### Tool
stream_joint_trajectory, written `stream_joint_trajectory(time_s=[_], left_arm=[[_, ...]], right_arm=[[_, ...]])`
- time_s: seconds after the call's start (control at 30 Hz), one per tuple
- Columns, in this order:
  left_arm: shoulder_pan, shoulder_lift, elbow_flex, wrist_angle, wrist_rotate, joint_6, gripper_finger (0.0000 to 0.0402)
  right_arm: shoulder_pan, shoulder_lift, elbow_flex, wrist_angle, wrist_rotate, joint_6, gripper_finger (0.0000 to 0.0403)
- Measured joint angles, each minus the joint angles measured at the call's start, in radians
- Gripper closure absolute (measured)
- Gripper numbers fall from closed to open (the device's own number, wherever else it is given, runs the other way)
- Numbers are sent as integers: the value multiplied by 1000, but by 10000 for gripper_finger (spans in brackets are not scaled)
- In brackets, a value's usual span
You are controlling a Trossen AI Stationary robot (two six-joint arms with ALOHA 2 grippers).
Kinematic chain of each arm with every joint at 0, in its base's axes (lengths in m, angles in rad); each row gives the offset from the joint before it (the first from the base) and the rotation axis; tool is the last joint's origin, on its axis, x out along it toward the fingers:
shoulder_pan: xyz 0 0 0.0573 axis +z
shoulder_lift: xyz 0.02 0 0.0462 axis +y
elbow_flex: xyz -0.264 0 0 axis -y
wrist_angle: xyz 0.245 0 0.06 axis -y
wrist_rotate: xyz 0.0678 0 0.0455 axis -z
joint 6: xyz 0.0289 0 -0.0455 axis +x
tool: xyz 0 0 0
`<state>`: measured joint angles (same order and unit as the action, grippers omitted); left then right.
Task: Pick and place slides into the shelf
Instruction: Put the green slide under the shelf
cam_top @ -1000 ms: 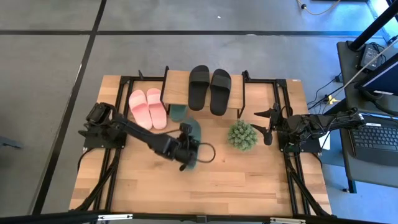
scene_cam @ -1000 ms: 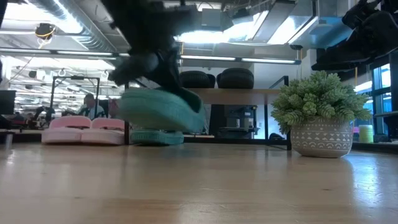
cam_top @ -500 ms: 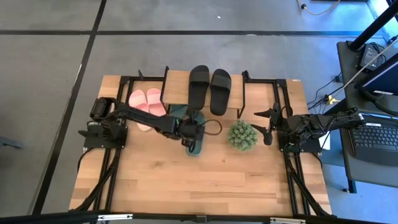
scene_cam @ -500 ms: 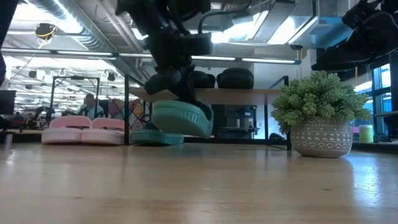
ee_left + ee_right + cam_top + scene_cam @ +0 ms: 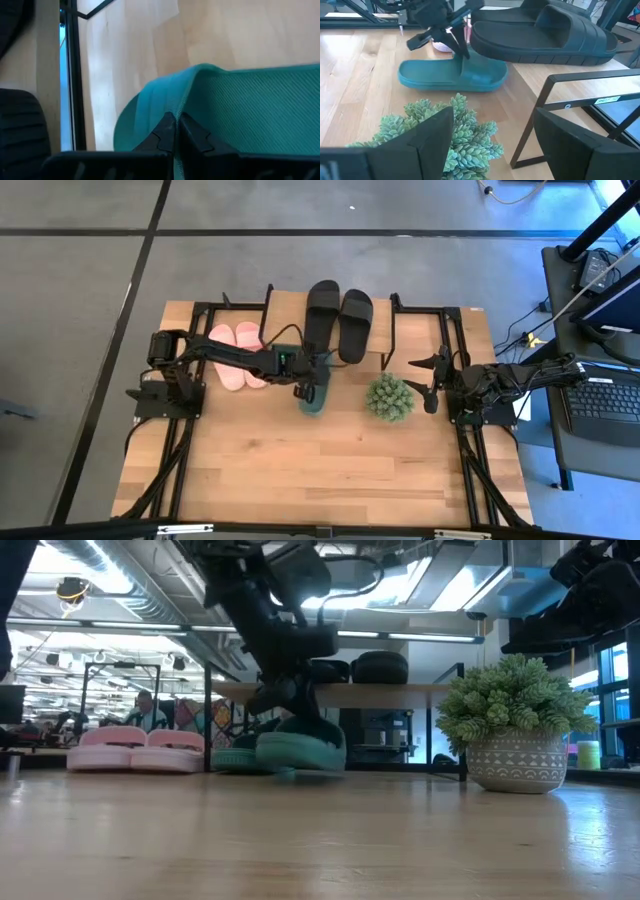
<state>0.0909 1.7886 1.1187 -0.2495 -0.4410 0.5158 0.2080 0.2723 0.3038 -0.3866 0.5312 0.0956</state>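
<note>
My left gripper (image 5: pixel 300 372) is shut on a dark green slide (image 5: pixel 313 392) just in front of the shelf (image 5: pixel 285 315). In the low view this slide (image 5: pixel 300 752) sits at table level. The other green slide (image 5: pixel 235 758) lies behind it, under the shelf. Two black slides (image 5: pixel 338 320) lie on the shelf's wooden top. The pink pair (image 5: pixel 235 352) rests on the table left of the shelf. My right gripper (image 5: pixel 426 383) waits open at the right, beside the plant. My left gripper pinches the green slide's strap (image 5: pixel 192 100) at its edge between its two shut fingers (image 5: pixel 165 135). The fingers slant down onto it from the table's left and above. The slide lies level, sole down, low on the table; whether it touches the table I cannot tell.
A spiky green plant in a pot (image 5: pixel 389 397) stands right of the held slide, between the two grippers. Black metal frames (image 5: pixel 455 360) flank the shelf on both sides. The near half of the wooden table (image 5: pixel 330 470) is bare wood.
My left gripper has swung toward the table's far edge and the shelf, carrying the green slide and sinking with it. The slide, lifted clear a second ago, is now down at table level just in front of the shelf.
</note>
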Motion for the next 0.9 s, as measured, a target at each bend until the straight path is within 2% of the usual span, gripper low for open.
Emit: stream_joint_trajectory(time_s=[0.17,0.6,0.9], left_arm=[[38,-2,-16,25,33,4,396],[34,0,-18,29,31,-5,353],[33,2,-18,25,28,-19,271]], right_arm=[[0,0,0,0,0,5,130],[0,0,0,0,0,5,130],[0,0,0,0,0,8,130]])
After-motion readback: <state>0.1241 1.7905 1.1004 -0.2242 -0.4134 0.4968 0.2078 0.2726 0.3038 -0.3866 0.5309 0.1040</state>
